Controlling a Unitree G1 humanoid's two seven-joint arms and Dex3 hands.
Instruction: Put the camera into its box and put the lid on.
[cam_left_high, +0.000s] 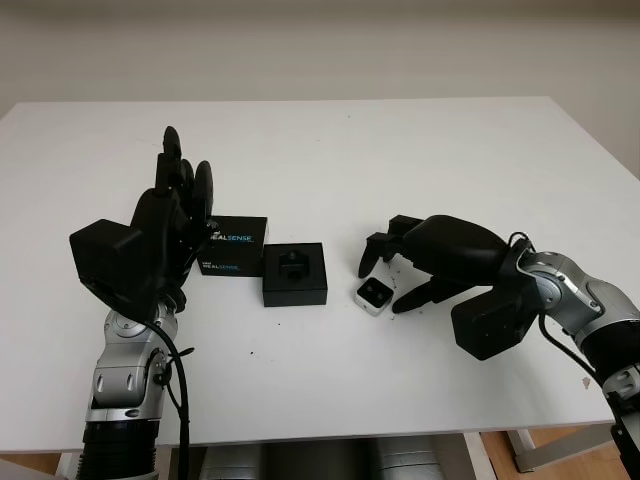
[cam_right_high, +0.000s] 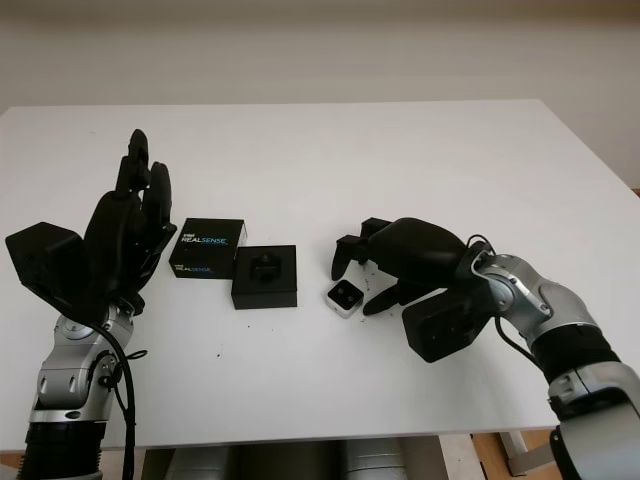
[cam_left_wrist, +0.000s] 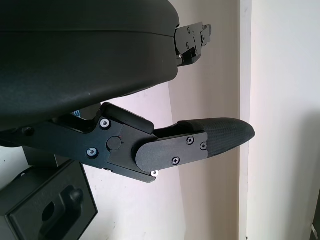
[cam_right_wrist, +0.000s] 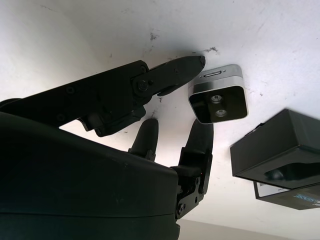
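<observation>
On white table (cam_left_high: 420, 150), centre: silver camera (cam_left_high: 373, 295) lies just right of open black box (cam_left_high: 294, 274); lid (cam_left_high: 233, 246) w/ printed lettering lies flat, touching box's left rear. R hand (cam_left_high: 392, 272) low over camera, fingers (cam_right_wrist: 170, 75) half-curled either side of it, nothing grasped. L hand (cam_left_high: 178, 205) raised upright left of lid, released, holding nothing.

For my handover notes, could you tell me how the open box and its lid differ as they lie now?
The box is plain black with a moulded recess facing up; the lid is flat on top and carries printed lettering. The box lies nearer the camera, the lid nearer the raised left hand. Both are black, lying side by side on the white table.
</observation>
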